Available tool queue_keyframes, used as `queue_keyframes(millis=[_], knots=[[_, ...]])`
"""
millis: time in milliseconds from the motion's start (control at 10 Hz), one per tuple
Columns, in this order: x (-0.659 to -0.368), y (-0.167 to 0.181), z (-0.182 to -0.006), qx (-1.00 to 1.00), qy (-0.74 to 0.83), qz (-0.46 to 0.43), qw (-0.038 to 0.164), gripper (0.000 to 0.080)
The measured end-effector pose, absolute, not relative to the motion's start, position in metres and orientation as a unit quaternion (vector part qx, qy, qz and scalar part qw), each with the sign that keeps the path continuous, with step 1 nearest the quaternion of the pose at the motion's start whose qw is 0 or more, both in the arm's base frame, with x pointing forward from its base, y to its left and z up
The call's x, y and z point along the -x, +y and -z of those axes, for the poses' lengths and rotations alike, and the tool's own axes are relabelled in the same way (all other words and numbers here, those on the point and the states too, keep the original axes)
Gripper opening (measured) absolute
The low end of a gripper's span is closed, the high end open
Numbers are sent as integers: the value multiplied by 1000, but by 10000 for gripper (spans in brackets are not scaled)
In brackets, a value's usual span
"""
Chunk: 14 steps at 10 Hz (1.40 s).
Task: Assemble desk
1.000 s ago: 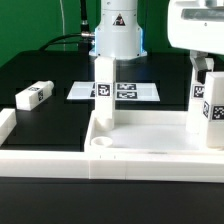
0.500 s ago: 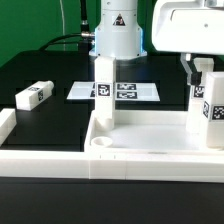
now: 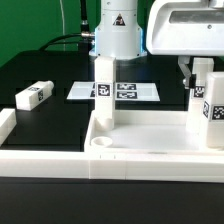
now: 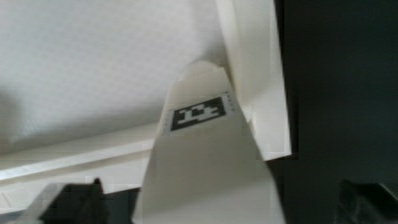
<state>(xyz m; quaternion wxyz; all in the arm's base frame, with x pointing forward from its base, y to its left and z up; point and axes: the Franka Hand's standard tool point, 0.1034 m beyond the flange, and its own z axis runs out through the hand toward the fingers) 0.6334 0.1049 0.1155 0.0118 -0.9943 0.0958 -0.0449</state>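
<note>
One upright leg stands between spread fingers of released tool, on desk top.

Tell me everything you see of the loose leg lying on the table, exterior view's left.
The loose leg is a short, square-section white bar, plastic by its look, bearing black-and-white tags. It lies on its side on the black table at the exterior view's left, apart from the desk top. Only the table touches it.
</note>
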Motion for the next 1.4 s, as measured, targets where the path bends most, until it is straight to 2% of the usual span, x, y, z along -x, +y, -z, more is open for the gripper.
queue_keyframes(millis=[100,200,300,400,500,800,1300,1400], knots=[[-634,104,-115,997,67,45,8,649],[-634,103,-115,998,54,45,7,562],[-634,103,-115,997,59,45,8,420],[-634,103,-115,997,59,45,8,420],[-634,103,-115,997,62,45,8,288],[-634,103,-115,996,71,45,8,288],[-633,102,-114,942,332,45,21,290],[-634,100,-114,923,381,50,33,290]])
